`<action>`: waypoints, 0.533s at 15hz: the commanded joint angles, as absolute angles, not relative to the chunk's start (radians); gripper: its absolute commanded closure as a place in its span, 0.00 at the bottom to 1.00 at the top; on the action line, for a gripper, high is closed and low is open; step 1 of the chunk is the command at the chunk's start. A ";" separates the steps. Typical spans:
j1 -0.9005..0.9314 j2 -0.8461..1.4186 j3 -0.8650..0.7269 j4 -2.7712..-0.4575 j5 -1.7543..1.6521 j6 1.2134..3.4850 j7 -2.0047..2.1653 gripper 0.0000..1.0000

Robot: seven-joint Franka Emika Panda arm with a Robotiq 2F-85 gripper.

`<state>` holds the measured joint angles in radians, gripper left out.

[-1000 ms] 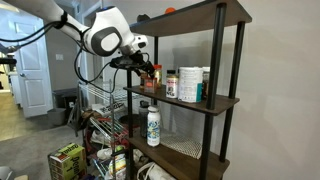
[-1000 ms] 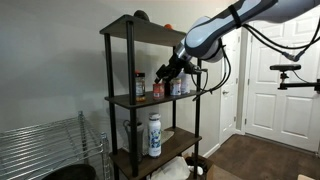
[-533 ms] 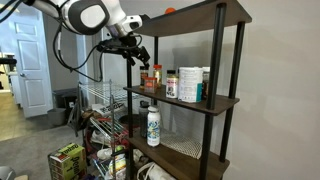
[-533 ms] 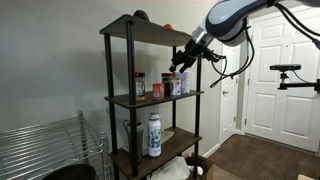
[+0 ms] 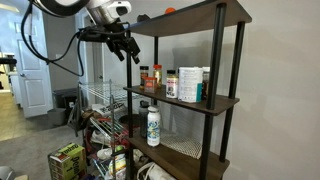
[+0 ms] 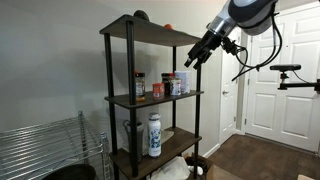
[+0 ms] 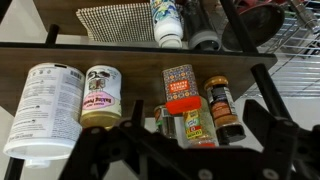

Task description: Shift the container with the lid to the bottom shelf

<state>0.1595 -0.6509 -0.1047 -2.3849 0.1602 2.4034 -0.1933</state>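
Note:
The container with the lid is a small orange-red jar (image 5: 155, 76) standing upright at the open end of the middle shelf, among other spice jars; it also shows in an exterior view (image 6: 158, 90). In the wrist view, which stands upside down, it (image 7: 180, 86) sits in front of a yellow-labelled jar and beside a dark-lidded jar. My gripper (image 5: 128, 46) is open and empty. It hangs in the air outside the shelf unit, near top-shelf height, above and away from the jar, as both exterior views show (image 6: 195, 58). Its dark fingers frame the bottom of the wrist view (image 7: 180, 150).
A large white tub (image 5: 188, 85) and more jars share the middle shelf. A white bottle with a blue-patterned label (image 5: 152, 125) stands on the lower shelf. An orange object (image 5: 168, 10) lies on the top shelf. A wire rack (image 5: 100, 100) stands beside the unit.
My gripper has drawn back from the jars on the middle shelf and risen to about top-shelf height, still empty. The jars have not moved.

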 commanded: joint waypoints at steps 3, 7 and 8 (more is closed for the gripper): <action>0.148 -0.714 -0.096 -2.393 0.158 2.324 -0.201 0.00; 0.149 -0.741 -0.097 -2.401 0.157 2.309 -0.201 0.00; 0.149 -0.741 -0.097 -2.402 0.157 2.309 -0.201 0.00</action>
